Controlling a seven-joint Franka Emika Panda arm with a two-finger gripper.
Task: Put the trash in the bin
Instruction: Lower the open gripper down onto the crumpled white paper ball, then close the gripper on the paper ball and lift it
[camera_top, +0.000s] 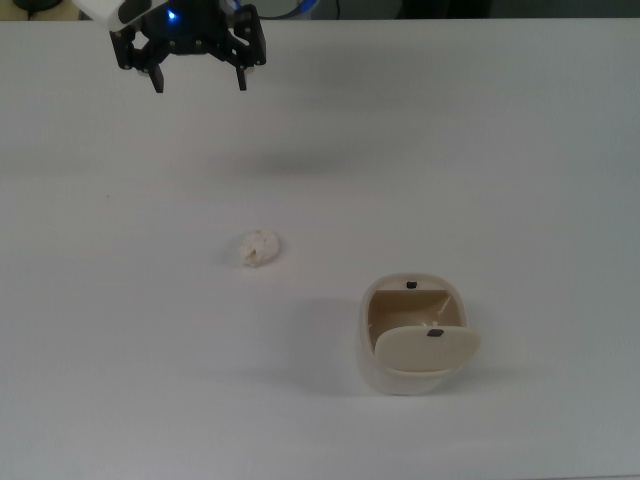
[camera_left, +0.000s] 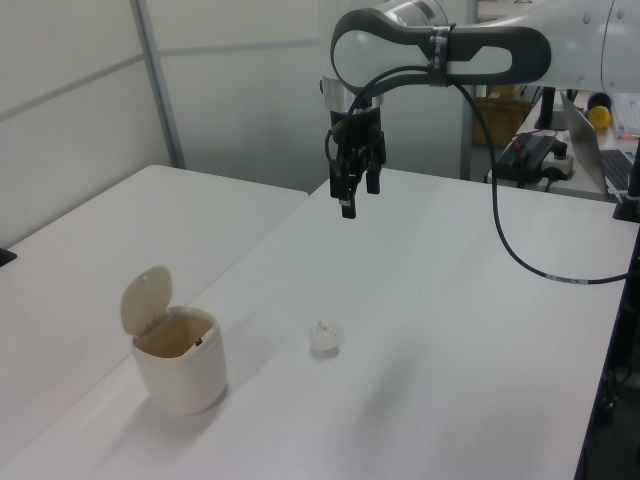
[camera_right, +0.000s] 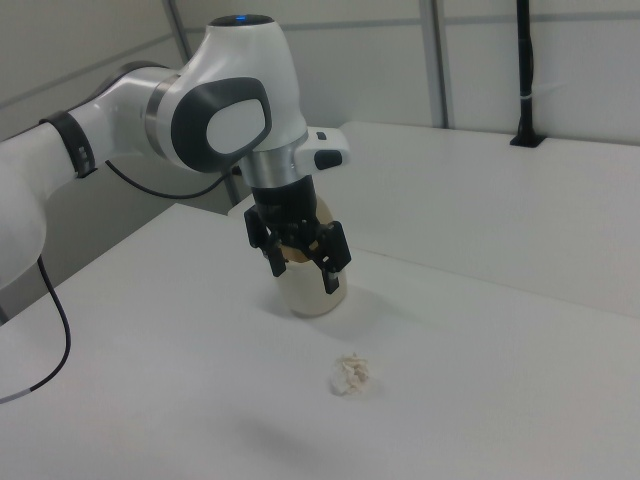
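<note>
Crumpled paper trash (camera_top: 260, 247) sits alone on your table (camera_top: 520, 150), near the flap-open bin (camera_top: 412, 340); your gripper (camera_top: 198, 80) hangs spread and empty, ready to descend.

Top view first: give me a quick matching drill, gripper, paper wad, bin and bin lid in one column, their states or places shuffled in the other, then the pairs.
Things:
1. black two-finger gripper
2. small crumpled off-white paper wad
3. cream-beige plastic bin with rounded corners
4. bin's swing flap lid

States or places:
A. swung open, tan interior showing
B. lying loose on the white table, apart from everything
C. open and empty, raised above the table near the top view's upper left
D. standing on the table toward the top view's lower right of the wad

Pairs: 1-C, 2-B, 3-D, 4-A
</note>
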